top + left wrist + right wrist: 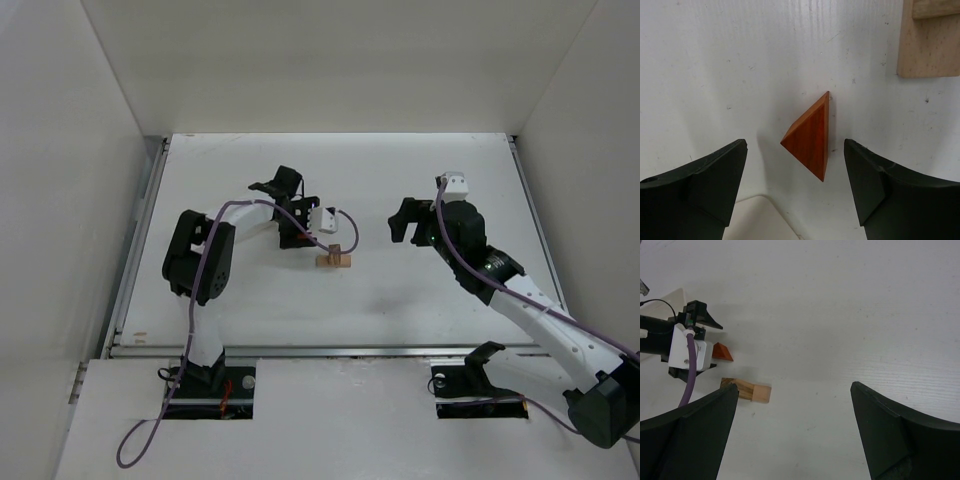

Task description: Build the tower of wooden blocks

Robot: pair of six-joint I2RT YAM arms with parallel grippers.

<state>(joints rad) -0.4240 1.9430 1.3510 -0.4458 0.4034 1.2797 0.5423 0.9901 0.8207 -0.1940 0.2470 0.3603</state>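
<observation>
Red triangular block (812, 137) between wide-apart left gripper (795, 145) jaws

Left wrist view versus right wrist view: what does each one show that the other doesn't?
Only left wrist: the grain of the reddish-brown triangular wooden block, close up between the left arm's open black fingers. Only right wrist: the left arm's white camera box and purple cable, plus the right arm's open, empty fingers. Both: that triangle, the pale tan wooden blocks near it, the white table.
</observation>
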